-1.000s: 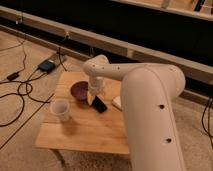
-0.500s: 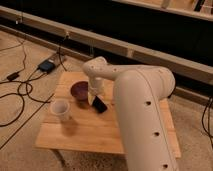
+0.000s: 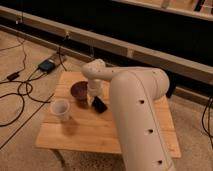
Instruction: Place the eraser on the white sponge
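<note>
The eraser (image 3: 99, 105) is a small black block near the middle of the wooden table (image 3: 90, 132), just right of the dark purple bowl (image 3: 78, 91). My gripper (image 3: 95, 93) hangs at the end of the white arm (image 3: 135, 110), directly over the eraser's far end and close to it or touching it. I cannot tell whether it holds the eraser. The white sponge is hidden, and the arm covers the table to the right of the eraser.
A white cup (image 3: 60, 108) stands at the table's left front. Cables and a small dark box (image 3: 46, 65) lie on the floor to the left. A low wall ledge (image 3: 150, 52) runs behind the table.
The big white arm has swung left and down, and now covers the white block that showed right of the eraser. The eraser, bowl and cup have stayed in place.
</note>
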Robot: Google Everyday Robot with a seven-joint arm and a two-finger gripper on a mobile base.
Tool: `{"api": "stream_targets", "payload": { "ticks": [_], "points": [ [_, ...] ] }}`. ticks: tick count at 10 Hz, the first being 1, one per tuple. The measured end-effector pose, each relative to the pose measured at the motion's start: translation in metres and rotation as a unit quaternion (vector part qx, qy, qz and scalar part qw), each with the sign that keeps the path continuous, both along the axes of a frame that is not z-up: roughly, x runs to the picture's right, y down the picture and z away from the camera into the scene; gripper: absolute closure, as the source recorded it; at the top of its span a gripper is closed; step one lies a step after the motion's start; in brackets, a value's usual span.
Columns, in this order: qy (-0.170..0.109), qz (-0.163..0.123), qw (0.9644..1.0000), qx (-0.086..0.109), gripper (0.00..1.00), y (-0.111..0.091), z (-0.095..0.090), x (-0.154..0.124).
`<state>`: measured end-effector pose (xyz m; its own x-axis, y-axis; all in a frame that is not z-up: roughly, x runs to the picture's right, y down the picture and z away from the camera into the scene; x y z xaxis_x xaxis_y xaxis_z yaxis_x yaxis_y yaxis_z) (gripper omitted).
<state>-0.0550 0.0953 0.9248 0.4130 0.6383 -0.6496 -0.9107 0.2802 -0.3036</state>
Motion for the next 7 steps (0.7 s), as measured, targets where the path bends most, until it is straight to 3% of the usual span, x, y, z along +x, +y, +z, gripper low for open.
{"api": "stream_targets", "payload": {
  "ticks": [3,5,6,7],
  "points": [
    [0.006,0.007,1.0000,-0.003,0.36,0.010,0.005,0.002],
    [0.010,0.013,0.9999,-0.002,0.49,0.014,0.005,0.004],
    [0.011,0.020,0.9998,0.001,0.62,0.012,0.003,0.005],
    [0.011,0.023,0.9997,0.003,0.70,0.010,0.001,0.006]
  ]
}}
